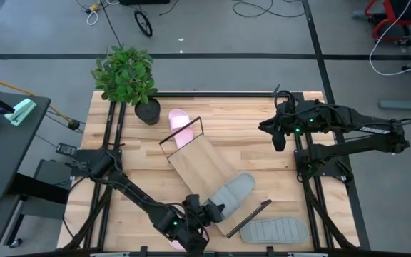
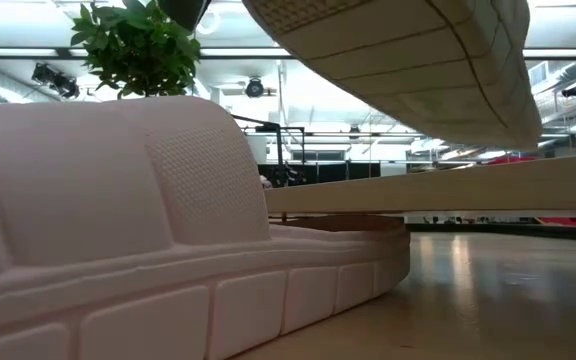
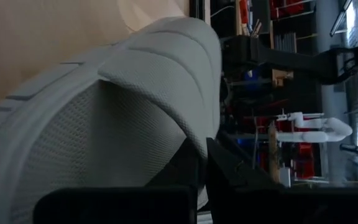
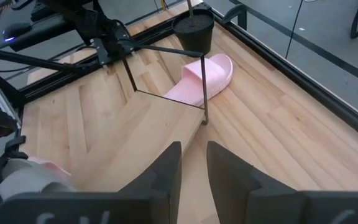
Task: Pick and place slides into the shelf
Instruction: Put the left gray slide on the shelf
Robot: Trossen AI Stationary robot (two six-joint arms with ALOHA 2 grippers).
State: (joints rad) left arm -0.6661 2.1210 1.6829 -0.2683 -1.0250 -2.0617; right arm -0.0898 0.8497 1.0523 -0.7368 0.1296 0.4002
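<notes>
High view: the left claw (image 1: 207, 213) is clenched on one grey slide (image 1: 232, 193) held above the shelf (image 1: 207, 173), its long axis across the board's near end. A second grey slide (image 1: 274, 230) lies sole-up on the surface (image 1: 241, 121). One pink slide (image 1: 180, 127) sits at the shelf's far end, another (image 2: 118, 240) near the left claw; the right claw (image 4: 192, 163) hovers slightly parted, holding nothing.

grey ribbed slide (image 1: 235, 190) | pale pink slide (image 1: 180, 126) | light-wood shelf (image 1: 195, 165), dark wire frames | green plant (image 1: 125, 73), black pot (image 1: 148, 111)
</notes>
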